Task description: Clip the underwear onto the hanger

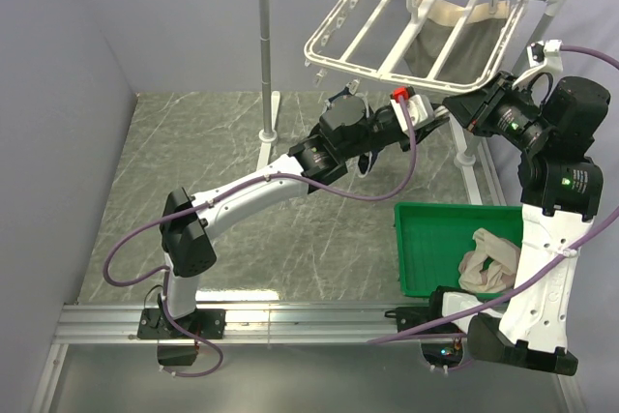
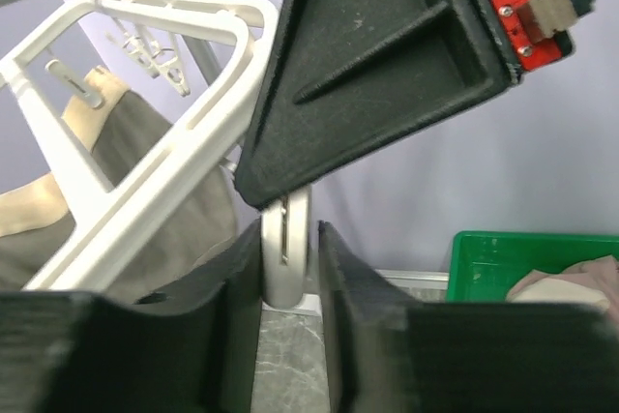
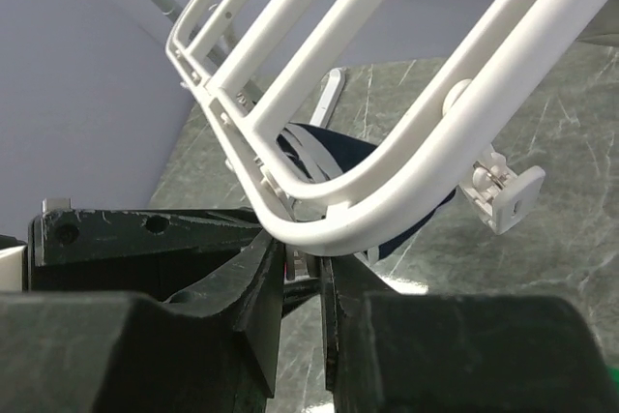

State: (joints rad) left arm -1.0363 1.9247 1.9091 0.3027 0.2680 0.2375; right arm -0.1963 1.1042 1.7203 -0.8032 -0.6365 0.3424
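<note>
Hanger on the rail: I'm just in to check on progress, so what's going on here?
Both arms are raised to the near edge of the white hanger. The right gripper has its jaws nearly together under the frame's corner, around something small that cannot be made out. The left gripper sits close beside it, jaws slightly apart with a small white piece between them. The navy underwear is well to the left of that corner, behind the left arm. Whether it is clipped yet cannot be told.

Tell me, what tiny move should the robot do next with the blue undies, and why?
Probably the left pincer should bring the navy blue briefs with white piping toward the corner of the white plastic drying frame. The right pincer is nearly closed there on something small and white, perhaps a clip, and the briefs are well to the left, behind the left arm.
</note>
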